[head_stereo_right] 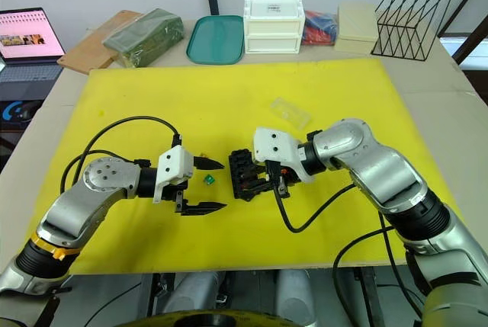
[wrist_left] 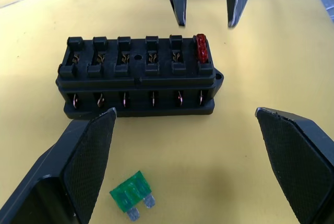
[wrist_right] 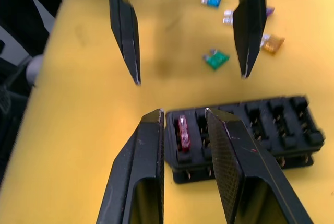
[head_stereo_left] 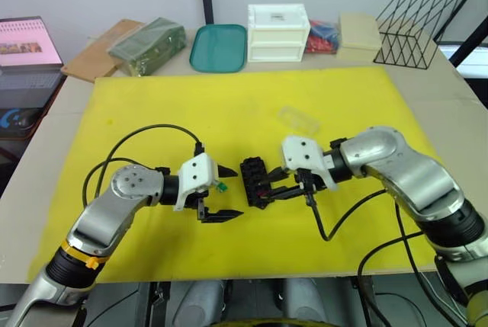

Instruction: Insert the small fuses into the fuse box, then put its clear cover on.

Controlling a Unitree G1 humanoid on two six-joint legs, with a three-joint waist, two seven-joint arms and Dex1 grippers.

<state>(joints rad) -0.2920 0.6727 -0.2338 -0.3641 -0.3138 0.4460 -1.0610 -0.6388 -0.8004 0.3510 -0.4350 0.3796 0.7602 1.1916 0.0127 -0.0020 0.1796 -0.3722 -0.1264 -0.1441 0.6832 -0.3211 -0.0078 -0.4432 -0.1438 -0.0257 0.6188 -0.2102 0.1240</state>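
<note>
I see the small black plastic fuse box [wrist_left: 138, 75] on the yellow mat [head_stereo_left: 229, 106], a red translucent fuse [wrist_left: 201, 48] seated in its end slot. My right end effector [wrist_right: 182, 130] hangs over that fuse, fingers narrowly apart. My left end effector [wrist_left: 185, 145] gapes wide beside a loose green blade fuse [wrist_left: 132, 194].

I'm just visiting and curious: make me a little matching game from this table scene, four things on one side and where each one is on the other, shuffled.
Things:
1. red fuse
2. green fuse
3. clear cover
4. left gripper

Places:
A. lying loose on the yellow mat, between the left gripper and the fuse box
B. open, facing the fuse box
C. seated in an end slot of the fuse box
D. on the yellow mat beyond the fuse box, apart from it

Pairs: 1-C, 2-A, 3-D, 4-B
</note>
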